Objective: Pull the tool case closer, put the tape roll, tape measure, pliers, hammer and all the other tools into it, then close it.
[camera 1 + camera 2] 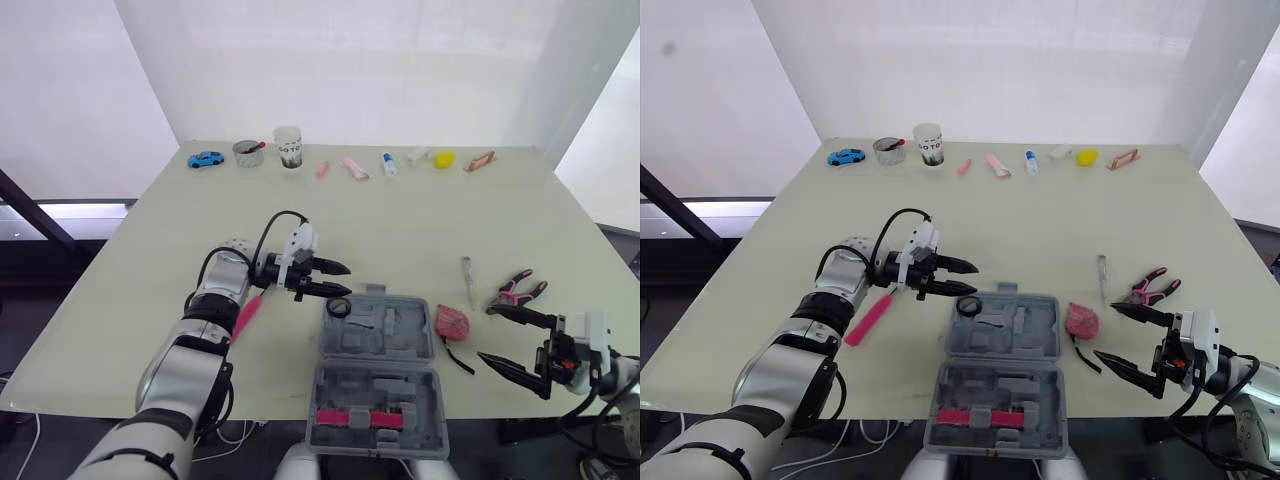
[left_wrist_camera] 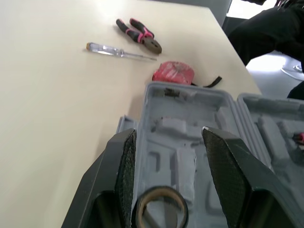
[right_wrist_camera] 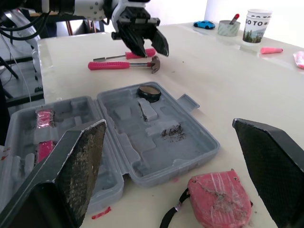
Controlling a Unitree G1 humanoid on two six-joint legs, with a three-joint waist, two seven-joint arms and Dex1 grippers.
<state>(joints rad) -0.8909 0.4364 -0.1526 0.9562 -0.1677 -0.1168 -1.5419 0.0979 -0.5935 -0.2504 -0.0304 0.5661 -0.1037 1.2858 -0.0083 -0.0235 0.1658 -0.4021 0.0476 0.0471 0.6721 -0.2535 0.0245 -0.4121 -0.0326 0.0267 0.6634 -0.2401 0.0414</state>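
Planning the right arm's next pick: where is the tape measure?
The tape measure lies on the table just right of the open tool case, between it and the right gripper.

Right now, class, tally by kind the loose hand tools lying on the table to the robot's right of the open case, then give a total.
Tape measure: 1
Pliers: 1
Screwdriver: 1
Total: 3
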